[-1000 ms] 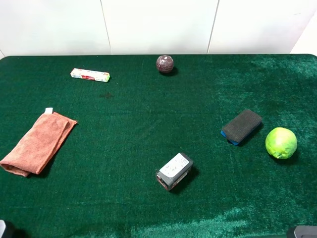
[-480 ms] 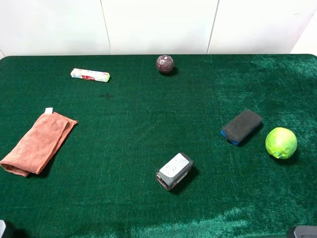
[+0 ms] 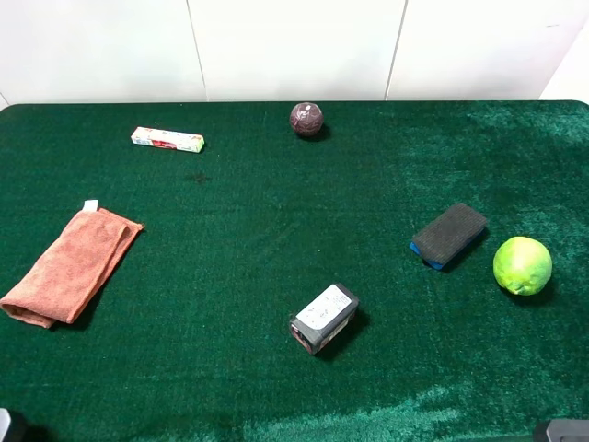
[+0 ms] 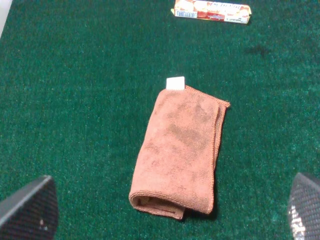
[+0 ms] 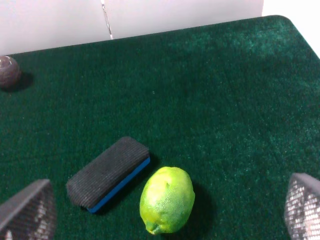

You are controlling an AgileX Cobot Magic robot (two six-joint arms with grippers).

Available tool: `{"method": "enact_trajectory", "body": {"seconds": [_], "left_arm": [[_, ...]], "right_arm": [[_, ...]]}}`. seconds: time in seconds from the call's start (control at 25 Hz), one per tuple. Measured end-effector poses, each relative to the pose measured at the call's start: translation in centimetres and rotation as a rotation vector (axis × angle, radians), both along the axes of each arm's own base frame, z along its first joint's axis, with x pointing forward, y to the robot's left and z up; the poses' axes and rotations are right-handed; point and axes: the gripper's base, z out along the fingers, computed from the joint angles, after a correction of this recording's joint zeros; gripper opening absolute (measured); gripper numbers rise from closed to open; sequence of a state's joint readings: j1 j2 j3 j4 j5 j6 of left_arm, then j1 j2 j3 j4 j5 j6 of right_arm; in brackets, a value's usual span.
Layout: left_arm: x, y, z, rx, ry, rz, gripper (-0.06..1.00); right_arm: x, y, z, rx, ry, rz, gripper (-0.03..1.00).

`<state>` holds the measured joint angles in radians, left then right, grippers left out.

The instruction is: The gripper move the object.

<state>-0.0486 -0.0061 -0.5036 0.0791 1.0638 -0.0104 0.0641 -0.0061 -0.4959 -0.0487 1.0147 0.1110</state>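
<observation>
Plainly, the main risk is rolling: the object [image 3: 522, 265] is round and smooth-skinned, resting free on the green surface [image 3: 248, 230] near its right edge, so an off-centre closing would likely nudge it away or off that side. The black-and-blue eraser [image 3: 448, 235] lies just to its left, apart from it, and a finger coming down on that side could catch it. The right hand [image 5: 165, 235] hangs above and on the near side of the fruit, its fingers [image 5: 27, 210] spread wide with the object between them and nothing held. The left hand [image 4: 170, 235] sits likewise wide and empty over the folded orange cloth [image 4: 180, 150] at the left.
</observation>
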Motion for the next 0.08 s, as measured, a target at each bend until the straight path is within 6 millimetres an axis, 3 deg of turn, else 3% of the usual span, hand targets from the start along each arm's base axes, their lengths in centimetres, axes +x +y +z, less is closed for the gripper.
{"method": "enact_trajectory", "body": {"seconds": [0.08], "left_arm": [[0.0, 0.0, 0.0, 0.0, 0.0, 0.0, 0.92]], "right_arm": [[0.0, 0.0, 0.0, 0.0, 0.0, 0.0, 0.7]]}}
